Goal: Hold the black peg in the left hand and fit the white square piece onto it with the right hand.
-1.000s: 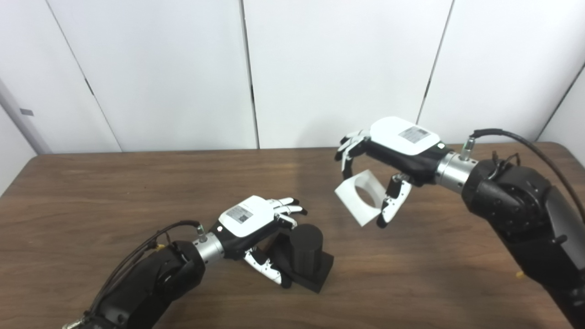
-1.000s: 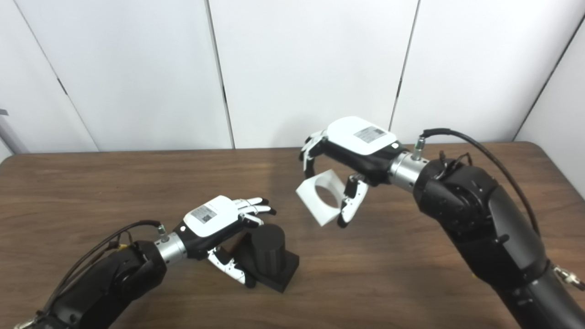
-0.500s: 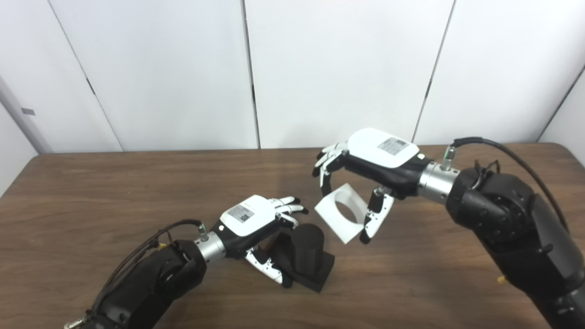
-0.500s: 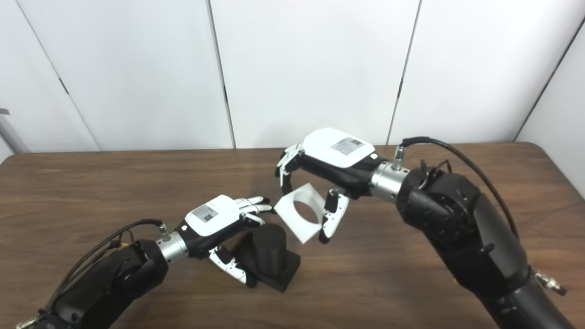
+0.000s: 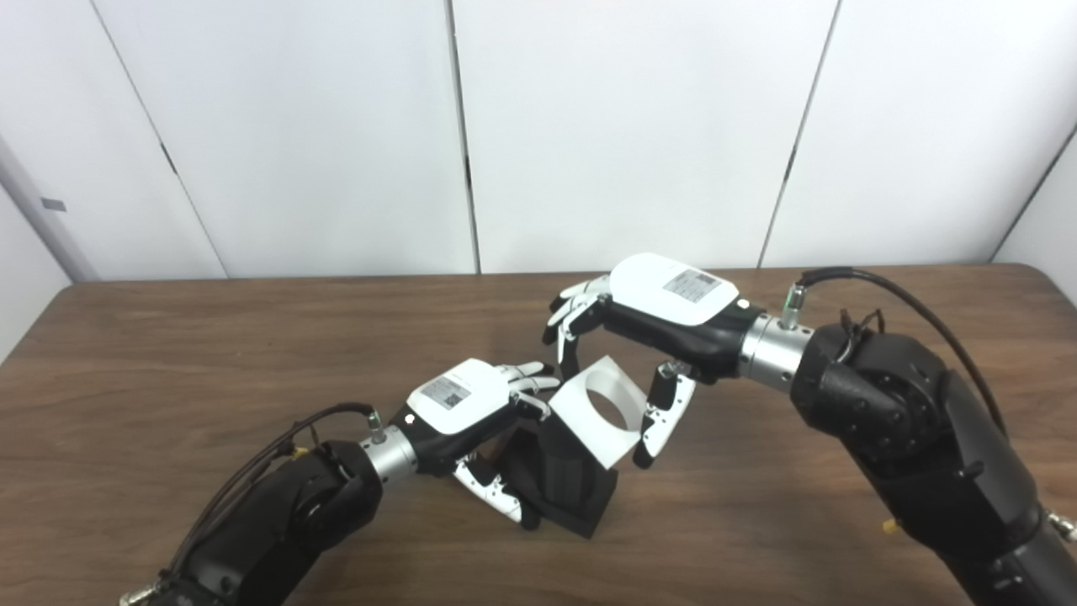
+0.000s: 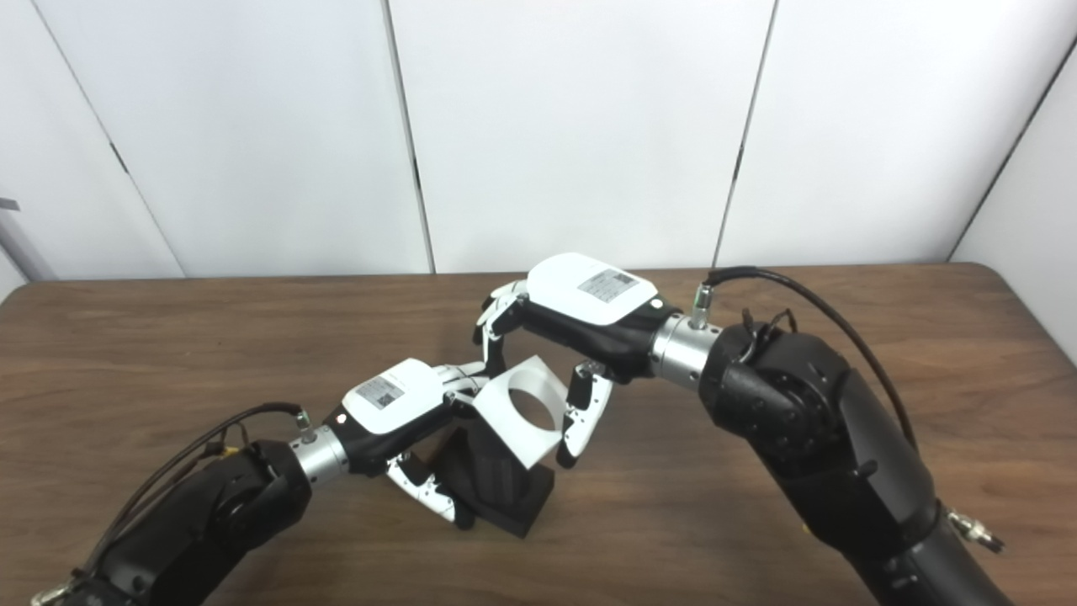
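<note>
**White piece arriving over the black peg**

White square piece [image 5: 595,410] is now sitting right above the black peg [image 5: 562,484], overlapping its top in both eye views; a second ago it was hanging well apart to the right, and half a second ago only near. Right hand [image 5: 648,337] is carrying it in, fingers pinching the upper edge and thumb pressing the lower right edge, the round hole tilted toward the cameras. Left hand [image 5: 475,421] is gripping the peg's block from the left, its base resting on the wooden table [image 5: 168,362], unchanged across the frames. Left fingertips are lying just beside the piece's left corner; whether they are touching it is unclear.

Judgement: transport is finishing and alignment is starting. Hole is looking tilted off the peg's axis, so levelling seems needed before lowering. Risk: the corner catching the left fingers.
</note>
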You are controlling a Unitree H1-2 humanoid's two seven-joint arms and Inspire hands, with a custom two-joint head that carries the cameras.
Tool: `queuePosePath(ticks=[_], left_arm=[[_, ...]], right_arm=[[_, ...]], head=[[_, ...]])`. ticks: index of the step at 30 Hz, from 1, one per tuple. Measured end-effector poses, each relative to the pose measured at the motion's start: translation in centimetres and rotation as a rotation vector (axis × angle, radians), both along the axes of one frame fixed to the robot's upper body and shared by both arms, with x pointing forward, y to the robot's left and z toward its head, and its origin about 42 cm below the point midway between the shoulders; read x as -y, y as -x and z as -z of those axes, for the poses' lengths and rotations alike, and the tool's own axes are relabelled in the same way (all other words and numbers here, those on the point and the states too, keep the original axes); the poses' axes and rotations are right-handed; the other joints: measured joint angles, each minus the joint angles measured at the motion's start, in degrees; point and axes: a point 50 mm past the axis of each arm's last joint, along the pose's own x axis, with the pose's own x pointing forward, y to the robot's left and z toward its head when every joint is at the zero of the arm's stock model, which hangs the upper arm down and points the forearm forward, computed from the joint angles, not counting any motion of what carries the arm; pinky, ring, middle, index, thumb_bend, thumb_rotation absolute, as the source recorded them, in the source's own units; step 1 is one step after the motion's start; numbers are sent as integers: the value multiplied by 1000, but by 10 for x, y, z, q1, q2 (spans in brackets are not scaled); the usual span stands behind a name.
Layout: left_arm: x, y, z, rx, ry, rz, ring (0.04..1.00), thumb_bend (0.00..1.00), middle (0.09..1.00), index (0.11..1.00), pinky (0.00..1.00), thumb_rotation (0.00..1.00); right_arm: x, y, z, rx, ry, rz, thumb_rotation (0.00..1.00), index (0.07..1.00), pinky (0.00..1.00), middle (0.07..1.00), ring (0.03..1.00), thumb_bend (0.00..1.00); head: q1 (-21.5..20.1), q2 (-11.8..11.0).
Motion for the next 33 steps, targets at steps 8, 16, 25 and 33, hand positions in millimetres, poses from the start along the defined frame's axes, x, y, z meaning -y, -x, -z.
queuePosePath(ticks=[8, 16, 25, 33], left_arm=[[1, 0, -1, -1, -3, -1, 959, 523, 907, 488, 878, 73], [1, 1, -2, -2, -7, -2, 963, 523, 909, 489, 882, 73], [2, 1, -2, -1, -6, -1, 956, 522, 903, 488, 874, 74], [3, 1, -3, -2, -8, -1, 962, 522, 908, 489, 875, 76]], right_arm=[[1, -1, 2, -8, 2, 6, 136, 476, 833, 751, 853, 520], [-1, -3, 8, -30, -6, 10, 136, 477, 823, 752, 850, 519], [-4, -4, 13, -48, -7, 8, 136, 477, 813, 756, 846, 521], [-5, -8, 22, -81, -8, 20, 136, 477, 805, 758, 845, 520]], head=[[1, 1], [3, 2], [5, 4], [11, 6]])
